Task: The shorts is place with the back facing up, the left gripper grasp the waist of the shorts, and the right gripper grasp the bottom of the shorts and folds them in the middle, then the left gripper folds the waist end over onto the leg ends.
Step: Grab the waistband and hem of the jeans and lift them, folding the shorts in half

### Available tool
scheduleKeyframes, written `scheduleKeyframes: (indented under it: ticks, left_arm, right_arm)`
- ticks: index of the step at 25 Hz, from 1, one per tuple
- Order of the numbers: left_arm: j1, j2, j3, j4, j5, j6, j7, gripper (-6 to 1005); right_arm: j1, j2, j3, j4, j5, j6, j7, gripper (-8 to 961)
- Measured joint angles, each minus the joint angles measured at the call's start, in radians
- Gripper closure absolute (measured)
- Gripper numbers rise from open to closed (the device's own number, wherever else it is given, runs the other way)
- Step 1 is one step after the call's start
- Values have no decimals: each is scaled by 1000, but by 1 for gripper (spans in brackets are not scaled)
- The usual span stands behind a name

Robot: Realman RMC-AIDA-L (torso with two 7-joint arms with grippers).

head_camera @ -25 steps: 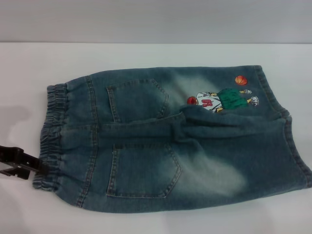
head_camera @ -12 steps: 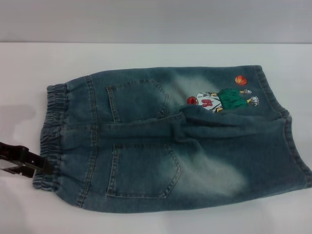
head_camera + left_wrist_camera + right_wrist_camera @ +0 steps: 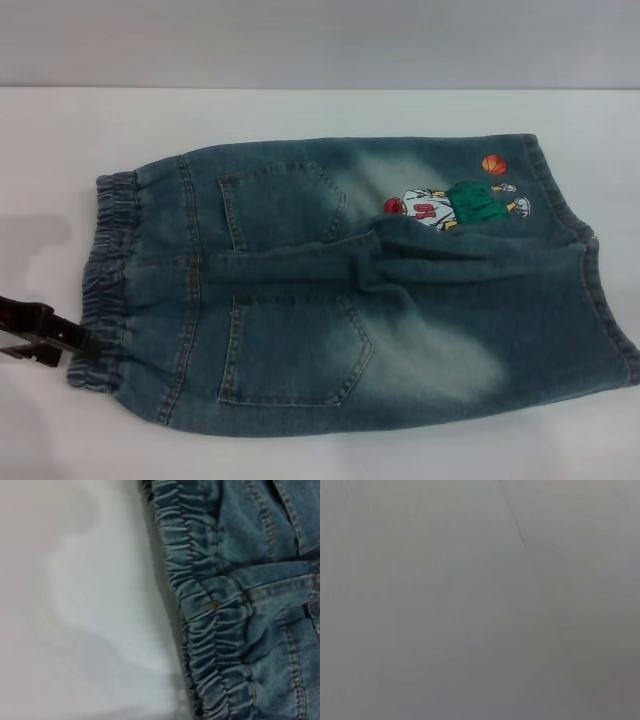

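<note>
The left gripper (image 3: 85,343) reaches in low from the left edge, touching the waist (image 3: 105,280) of the shorts (image 3: 360,290). Whether its jaws are parted, I cannot tell.

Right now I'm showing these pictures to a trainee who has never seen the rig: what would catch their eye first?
The faded denim shorts fill most of the white table, back pockets up, with the ruffled waistband on the robot's left. A bright cartoon print stands out on the far leg, toward the right. The dark left pincer sits at the waistband's near end; the right one is out of view.
</note>
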Motion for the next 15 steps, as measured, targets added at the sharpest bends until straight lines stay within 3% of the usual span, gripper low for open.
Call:
scheduleKeyframes:
  ticks: [15]
  left_arm:
    - [-15, 0, -6, -1, -3, 0, -5, 327]
  right_arm:
    - [7, -3, 0, 0, -1, 9, 0, 353]
